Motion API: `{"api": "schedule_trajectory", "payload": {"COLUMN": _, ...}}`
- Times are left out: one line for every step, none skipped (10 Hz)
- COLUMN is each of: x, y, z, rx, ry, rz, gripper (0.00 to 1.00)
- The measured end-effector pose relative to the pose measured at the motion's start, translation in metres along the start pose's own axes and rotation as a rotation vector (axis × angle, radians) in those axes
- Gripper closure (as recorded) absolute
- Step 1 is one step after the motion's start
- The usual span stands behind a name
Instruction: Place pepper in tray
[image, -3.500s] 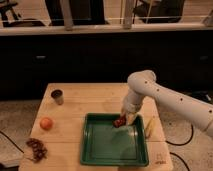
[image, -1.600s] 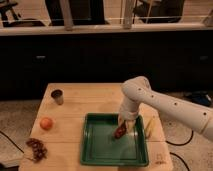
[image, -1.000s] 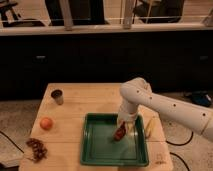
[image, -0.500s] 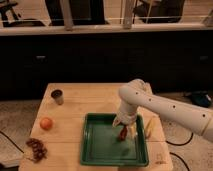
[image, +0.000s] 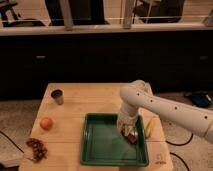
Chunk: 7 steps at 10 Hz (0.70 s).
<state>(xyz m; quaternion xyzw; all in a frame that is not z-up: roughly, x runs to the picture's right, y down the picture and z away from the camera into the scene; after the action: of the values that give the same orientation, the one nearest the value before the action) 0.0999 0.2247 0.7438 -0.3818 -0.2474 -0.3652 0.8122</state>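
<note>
Camera view: the green tray (image: 107, 145) lies on the wooden table (image: 95, 97), toward the front right corner, its long side running along the front edge. The white arm (image: 167, 109) comes in over the right edge and bends down so that the gripper (image: 127, 128) hangs low inside the tray, near its right rim. The small red pepper (image: 132, 136) sits right at the gripper's tip, within the rim and, by the look of it, on or just above the tray floor. I cannot tell whether the jaws are clamped on it or have let it go.

By my judgement the carrying is done, since the pepper is inside the tray's bounds. What is left is a clear release and the arm lifting away.

A round orange fruit (image: 46, 123) lies near the left edge, a dark reddish bunch (image: 37, 148) at the front left corner and a small dark cup (image: 57, 96) toward the back left corner. A pale yellow oblong thing (image: 149, 126) lies just outside the tray's right rim.
</note>
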Motion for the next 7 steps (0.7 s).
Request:
{"api": "schedule_trajectory", "payload": {"x": 0.0005, "y": 0.0011, "z": 0.0, "rx": 0.0, "ry": 0.0, "rz": 0.002, "gripper": 0.58}}
{"api": "schedule_trajectory", "payload": {"x": 0.0005, "y": 0.001, "z": 0.0001, "rx": 0.0, "ry": 0.0, "rz": 0.002, "gripper": 0.58}}
{"api": "schedule_trajectory", "payload": {"x": 0.0003, "y": 0.0006, "z": 0.0001, "rx": 0.0, "ry": 0.0, "rz": 0.001, "gripper": 0.58}}
{"api": "schedule_trajectory", "payload": {"x": -0.0001, "y": -0.0002, "z": 0.0002, "rx": 0.0, "ry": 0.0, "rz": 0.0, "gripper": 0.58}}
{"api": "schedule_trajectory", "payload": {"x": 0.0, "y": 0.0002, "z": 0.0009, "rx": 0.0, "ry": -0.002, "rz": 0.0, "gripper": 0.58}}
{"api": "schedule_trajectory", "payload": {"x": 0.0, "y": 0.0002, "z": 0.0008, "rx": 0.0, "ry": -0.002, "rz": 0.001, "gripper": 0.58}}
{"api": "schedule_trajectory", "payload": {"x": -0.0002, "y": -0.0001, "z": 0.001, "rx": -0.001, "ry": -0.002, "rz": 0.0, "gripper": 0.58}}
